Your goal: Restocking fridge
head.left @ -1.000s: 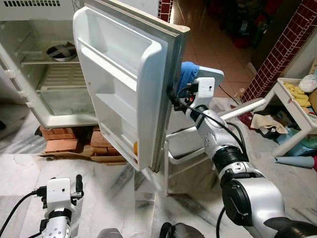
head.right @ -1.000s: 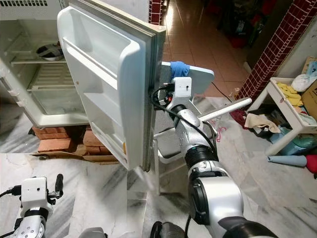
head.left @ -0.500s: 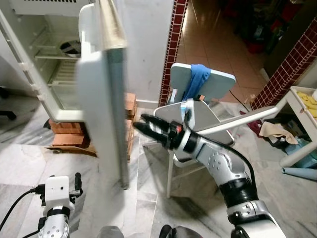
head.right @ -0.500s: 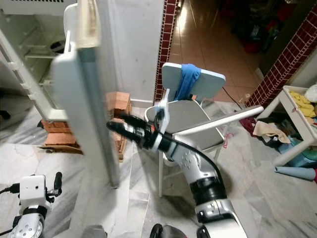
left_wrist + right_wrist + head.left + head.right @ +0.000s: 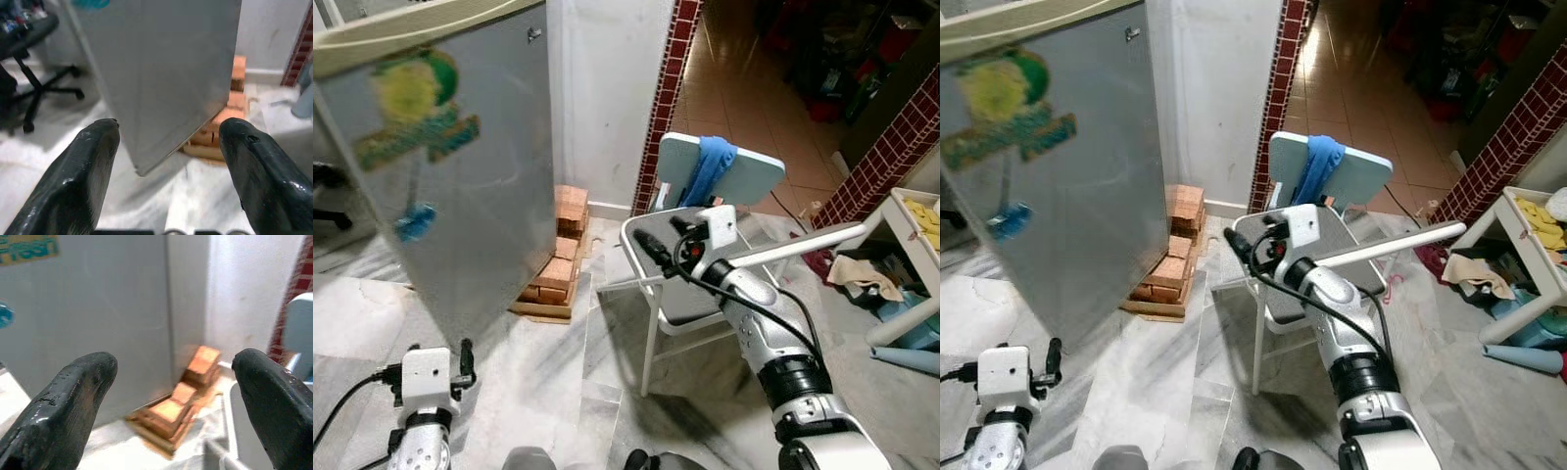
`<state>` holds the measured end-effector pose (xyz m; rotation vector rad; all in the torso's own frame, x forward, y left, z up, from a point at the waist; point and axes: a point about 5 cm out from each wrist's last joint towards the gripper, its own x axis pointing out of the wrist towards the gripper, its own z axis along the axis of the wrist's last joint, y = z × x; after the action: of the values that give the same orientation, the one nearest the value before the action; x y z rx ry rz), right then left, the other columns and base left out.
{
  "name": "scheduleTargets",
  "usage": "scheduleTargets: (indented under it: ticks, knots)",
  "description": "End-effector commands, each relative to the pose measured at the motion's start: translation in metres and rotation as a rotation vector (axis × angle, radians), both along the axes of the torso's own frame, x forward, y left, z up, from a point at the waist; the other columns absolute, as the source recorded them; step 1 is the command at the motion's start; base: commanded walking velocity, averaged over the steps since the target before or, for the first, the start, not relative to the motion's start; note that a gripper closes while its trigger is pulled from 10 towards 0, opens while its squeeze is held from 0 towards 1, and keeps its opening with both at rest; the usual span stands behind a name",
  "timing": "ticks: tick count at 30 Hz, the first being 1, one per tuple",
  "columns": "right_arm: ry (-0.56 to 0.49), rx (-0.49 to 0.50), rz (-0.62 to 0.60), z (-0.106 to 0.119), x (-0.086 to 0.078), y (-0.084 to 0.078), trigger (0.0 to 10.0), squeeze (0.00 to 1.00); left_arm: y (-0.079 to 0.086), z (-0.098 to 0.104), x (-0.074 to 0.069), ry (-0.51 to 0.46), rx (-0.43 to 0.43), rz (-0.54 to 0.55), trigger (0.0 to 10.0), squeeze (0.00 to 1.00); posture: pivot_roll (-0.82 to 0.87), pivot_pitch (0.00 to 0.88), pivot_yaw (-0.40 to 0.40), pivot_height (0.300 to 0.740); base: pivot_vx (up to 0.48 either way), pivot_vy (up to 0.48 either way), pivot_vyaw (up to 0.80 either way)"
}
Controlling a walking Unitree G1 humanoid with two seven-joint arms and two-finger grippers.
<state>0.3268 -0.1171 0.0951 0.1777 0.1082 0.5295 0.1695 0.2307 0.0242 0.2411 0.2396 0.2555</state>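
Fridge door (image 5: 450, 166), grey metal with stickers, had swung partway shut since earlier, hiding the shelves. Right gripper (image 5: 651, 247) had released it, fingers spread above the pale plastic chair (image 5: 677, 284). Left gripper (image 5: 166, 147) hung open.

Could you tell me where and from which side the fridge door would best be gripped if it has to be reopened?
Probably by the fridge door's free vertical edge, the one farthest from the brick stack, approached from the left side. No handle is visible on the flat grey front, so that edge looks like the only graspable lip. The left gripper, open, is already on that side.
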Motion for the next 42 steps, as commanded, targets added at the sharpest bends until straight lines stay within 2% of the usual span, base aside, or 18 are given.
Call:
scheduleTargets:
  ticks: [1,7,8,14,16,42]
  knots:
    - [-0.033,-0.009,-0.047,0.001,0.0,-0.01,10.0,0.0,-0.009,0.002,-0.002,-0.015,0.008,-0.015,10.0,0.0,0.3,0.055,-0.159,0.74,0.0,0.0,0.0]
    - [-0.018,-0.01,-0.076,0.0,-0.004,-0.015,10.0,0.0,-0.012,-0.002,-0.006,-0.02,0.019,0.03,10.0,0.0,0.3,0.049,-0.171,0.74,0.0,0.0,0.0]
    - [-0.018,-0.014,-0.089,0.001,-0.004,-0.015,10.0,0.0,-0.014,0.002,-0.004,-0.04,0.057,0.005,10.0,0.0,0.3,0.05,-0.173,0.74,0.0,0.0,0.0]
    - [-0.027,-0.023,-0.089,0.0,-0.009,-0.017,10.0,0.0,-0.018,0.008,-0.002,-0.062,0.095,0.007,10.0,0.0,0.3,0.052,-0.182,0.74,0.0,0.0,0.0]
    - [-0.029,-0.058,-0.078,-0.004,-0.013,-0.02,10.0,0.0,-0.017,0.007,-0.004,-0.069,0.082,0.046,10.0,0.0,0.3,0.048,-0.179,0.74,0.0,0.0,0.0]
    - [-0.029,-0.058,-0.078,-0.004,-0.013,-0.02,10.0,0.0,-0.017,0.007,-0.004,-0.069,0.082,0.046,10.0,0.0,0.3,0.048,-0.179,0.74,0.0,0.0,0.0]
